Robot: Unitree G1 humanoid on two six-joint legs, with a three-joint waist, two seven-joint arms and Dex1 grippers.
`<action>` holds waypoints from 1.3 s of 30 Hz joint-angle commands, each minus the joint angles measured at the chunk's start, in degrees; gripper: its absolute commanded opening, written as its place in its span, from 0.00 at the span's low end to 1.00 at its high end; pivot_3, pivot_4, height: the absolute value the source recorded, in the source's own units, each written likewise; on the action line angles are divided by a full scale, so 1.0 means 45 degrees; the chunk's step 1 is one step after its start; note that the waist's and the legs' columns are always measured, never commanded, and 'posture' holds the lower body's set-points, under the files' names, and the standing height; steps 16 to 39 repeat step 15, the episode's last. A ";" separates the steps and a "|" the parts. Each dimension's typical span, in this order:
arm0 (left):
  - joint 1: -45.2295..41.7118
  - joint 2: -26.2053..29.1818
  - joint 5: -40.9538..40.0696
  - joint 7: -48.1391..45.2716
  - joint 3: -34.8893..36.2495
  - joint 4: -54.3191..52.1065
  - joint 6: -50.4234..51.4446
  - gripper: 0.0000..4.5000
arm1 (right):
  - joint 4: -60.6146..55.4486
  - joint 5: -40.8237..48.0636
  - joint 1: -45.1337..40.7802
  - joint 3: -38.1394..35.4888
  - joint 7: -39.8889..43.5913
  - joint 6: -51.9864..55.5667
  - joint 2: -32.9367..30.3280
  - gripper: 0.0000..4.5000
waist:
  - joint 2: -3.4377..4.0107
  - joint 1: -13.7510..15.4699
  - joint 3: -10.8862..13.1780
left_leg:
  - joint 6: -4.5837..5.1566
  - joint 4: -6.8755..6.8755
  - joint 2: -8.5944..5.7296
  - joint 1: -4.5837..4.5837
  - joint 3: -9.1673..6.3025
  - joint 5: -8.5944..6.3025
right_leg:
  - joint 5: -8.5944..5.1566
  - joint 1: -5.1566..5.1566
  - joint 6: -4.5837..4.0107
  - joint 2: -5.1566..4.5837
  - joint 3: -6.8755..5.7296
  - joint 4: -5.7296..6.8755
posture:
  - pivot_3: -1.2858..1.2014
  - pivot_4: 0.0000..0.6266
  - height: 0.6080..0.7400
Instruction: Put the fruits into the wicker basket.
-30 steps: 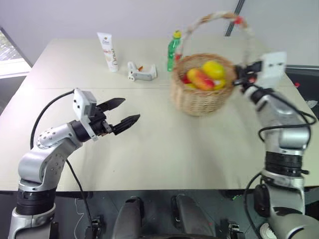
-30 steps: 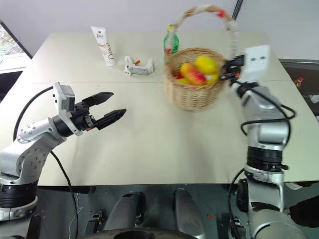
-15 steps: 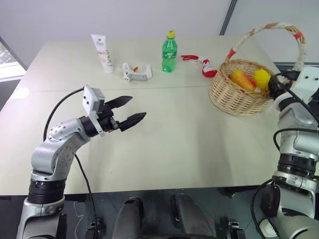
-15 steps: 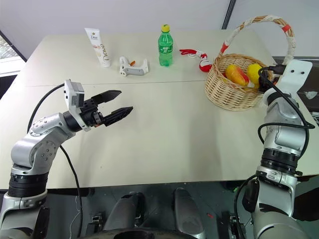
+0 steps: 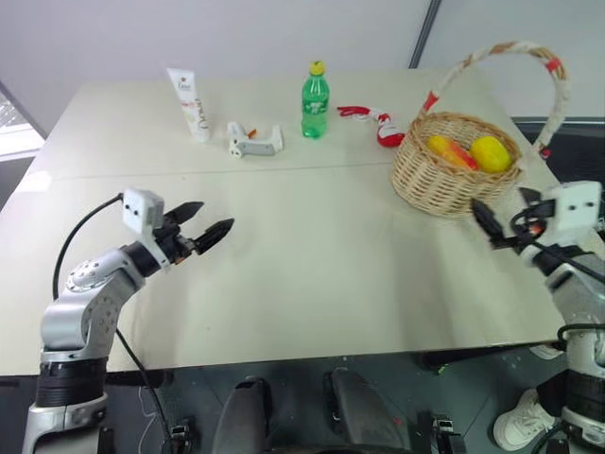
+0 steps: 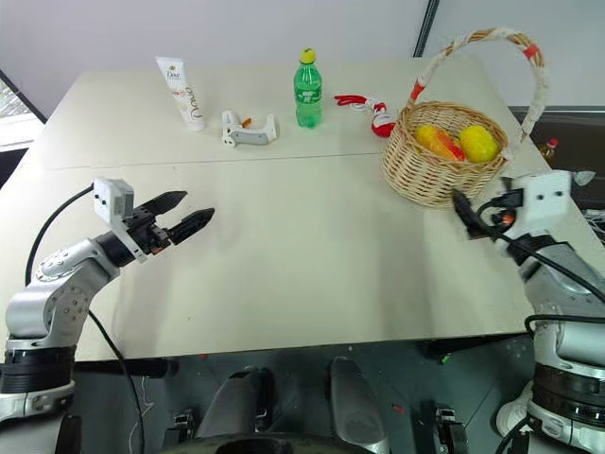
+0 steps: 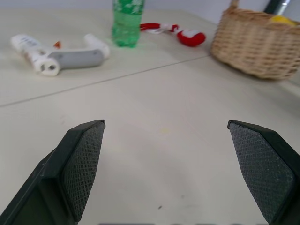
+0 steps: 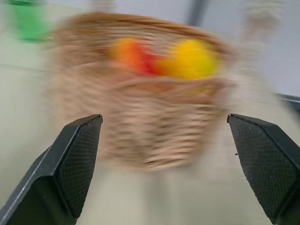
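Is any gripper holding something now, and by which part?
Nothing is held. The left gripper and right gripper are both open and empty; the fruits lie in the wicker basket.

Beige counter (image 5: 312, 255) carries a cream tube (image 5: 188, 103), grey tool (image 5: 253, 142), green bottle (image 5: 314, 88), red-and-white toy (image 5: 376, 124), and wicker basket (image 5: 444, 180).

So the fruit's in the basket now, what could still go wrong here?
The wicker basket sits near the table's right edge, and the right gripper hangs open close to its wall, so a stray swing might nudge it off. The tall handle could also snag an arm. The green bottle looks easy to tip.
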 commanded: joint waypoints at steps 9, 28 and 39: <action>0.1445 0.0112 0.0491 0.0626 0.1284 -0.0263 -0.1057 1.00 | -0.0849 -0.0240 -0.0988 0.4016 0.1774 -0.0736 0.0703 0.99 | -0.0005 0.0169 -0.0001 | -0.0002 -0.0013 0.0018 0.0026 -0.0004 -0.0002 | -0.0006 0.0046 -0.0008 0.0020 0.0002 -0.0024 | 0.52 0.24 1.00; 0.1937 0.0022 0.0410 0.0799 0.1395 -0.0727 -0.1060 1.00 | -0.0059 -0.0608 -0.1367 0.4385 0.2058 -0.1259 0.0730 0.99 | -0.0007 0.0214 -0.0001 | -0.0002 -0.0012 0.0008 0.0025 -0.0017 -0.0002 | -0.0005 0.0047 -0.0007 -0.0010 -0.0003 -0.0024 | 0.52 0.24 1.00; 0.1937 0.0022 0.0410 0.0799 0.1395 -0.0727 -0.1060 1.00 | -0.0059 -0.0608 -0.1367 0.4385 0.2058 -0.1259 0.0730 0.99 | -0.0007 0.0214 -0.0001 | -0.0002 -0.0012 0.0008 0.0025 -0.0017 -0.0002 | -0.0005 0.0047 -0.0007 -0.0010 -0.0003 -0.0024 | 0.52 0.24 1.00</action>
